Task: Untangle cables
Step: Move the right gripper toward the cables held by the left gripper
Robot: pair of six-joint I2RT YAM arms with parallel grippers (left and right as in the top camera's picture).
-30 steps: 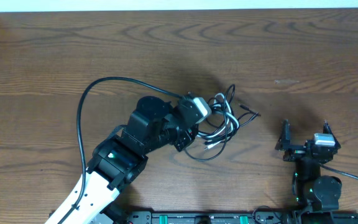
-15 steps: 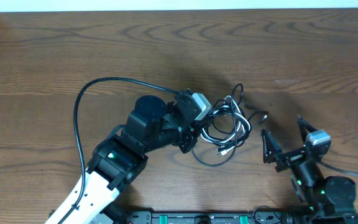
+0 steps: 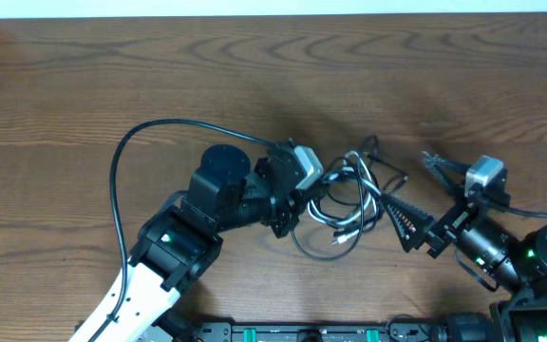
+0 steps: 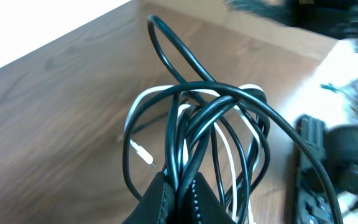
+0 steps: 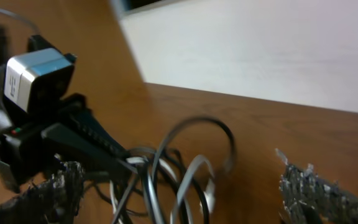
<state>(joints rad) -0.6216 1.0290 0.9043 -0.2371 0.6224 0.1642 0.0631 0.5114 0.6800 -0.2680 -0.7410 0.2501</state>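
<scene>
The cables (image 3: 349,201) form one tangle of black and white loops at mid table. My left gripper (image 3: 299,199) is shut on the tangle's left side. In the left wrist view, several black strands (image 4: 194,115) are pinched between the left gripper (image 4: 180,198) pads, and a white cable (image 4: 232,155) loops behind them. My right gripper (image 3: 406,180) stands wide open just right of the tangle, pointing at it. In the right wrist view the blurred loops (image 5: 179,168) lie ahead, between its fingertips (image 5: 55,193), with nothing gripped.
The left arm's thick black cable (image 3: 136,147) arcs over the table to the left. A rail with green lights (image 3: 311,332) runs along the front edge. The table's far edge (image 3: 273,16) meets a white strip. The right arm (image 4: 347,155) shows blurred in the left wrist view.
My right gripper has swung from farther right up and left to the tangle's right side, still open. The left gripper has kept its hold, and the bundle has shifted slightly right.
</scene>
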